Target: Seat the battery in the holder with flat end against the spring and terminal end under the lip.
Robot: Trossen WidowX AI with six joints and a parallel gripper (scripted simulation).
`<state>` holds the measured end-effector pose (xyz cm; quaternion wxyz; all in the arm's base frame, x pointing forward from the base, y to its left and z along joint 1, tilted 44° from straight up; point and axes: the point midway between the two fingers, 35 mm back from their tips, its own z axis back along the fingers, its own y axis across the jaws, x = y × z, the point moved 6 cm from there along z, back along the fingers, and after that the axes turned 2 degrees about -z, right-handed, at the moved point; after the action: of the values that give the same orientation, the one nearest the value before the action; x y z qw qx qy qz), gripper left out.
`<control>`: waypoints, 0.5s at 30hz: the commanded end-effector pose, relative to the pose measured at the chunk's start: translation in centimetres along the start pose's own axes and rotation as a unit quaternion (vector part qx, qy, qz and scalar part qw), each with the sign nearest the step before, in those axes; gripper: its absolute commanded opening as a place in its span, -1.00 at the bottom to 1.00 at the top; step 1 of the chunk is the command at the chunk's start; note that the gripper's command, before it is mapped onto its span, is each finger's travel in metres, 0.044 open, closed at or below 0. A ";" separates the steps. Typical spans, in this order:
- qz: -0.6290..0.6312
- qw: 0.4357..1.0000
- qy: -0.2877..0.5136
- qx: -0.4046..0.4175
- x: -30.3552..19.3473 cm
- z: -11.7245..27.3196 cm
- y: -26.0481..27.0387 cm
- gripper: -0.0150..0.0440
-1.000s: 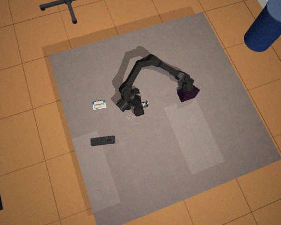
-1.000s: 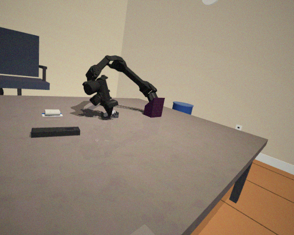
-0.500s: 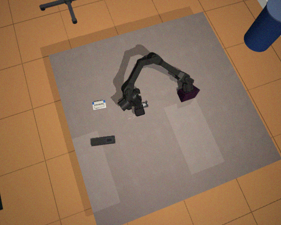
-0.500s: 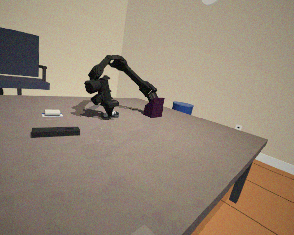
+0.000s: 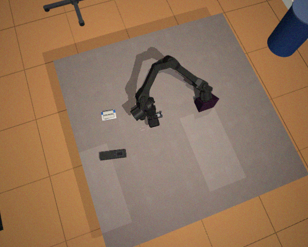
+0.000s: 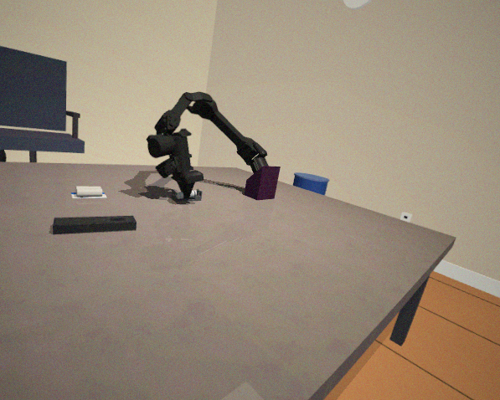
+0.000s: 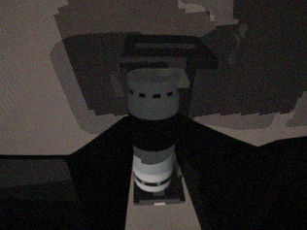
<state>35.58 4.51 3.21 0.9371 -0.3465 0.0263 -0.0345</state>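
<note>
The battery [image 7: 153, 169], pale with a dark band, is between my gripper's fingers, which are shut on it. The gripper [image 7: 154, 134] [image 6: 188, 197] reaches down low over the holder. The dark holder [image 7: 141, 197] [image 6: 199, 196] [image 5: 160, 114] lies on the table, with one end past the battery's near end and the other beyond its far end in the wrist view. The battery runs roughly in line with the holder, at or just above it. The fingers leave its middle in view. Whether it lies fully flat, and how it meets the spring and lip, cannot be told.
A white and blue tray with pale cylinders [image 5: 108, 116] [image 6: 89, 192] lies left of the arm. A long black box [image 5: 112, 154] [image 6: 94, 224] lies nearer the front left. The arm's dark purple base block [image 5: 206, 103] [image 6: 263, 183] stands to the right on the table [image 5: 159, 185] [image 6: 241, 300].
</note>
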 end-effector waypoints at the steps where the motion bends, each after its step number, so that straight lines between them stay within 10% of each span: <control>1: -0.003 1.000 -0.016 0.000 0.2 0.1 -0.1 -0.23; 15: -0.003 0.999 -0.043 0.003 -0.4 -0.2 -0.3 -0.23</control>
<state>35.05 4.38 3.19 0.9392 -0.3424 -0.0028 -0.0235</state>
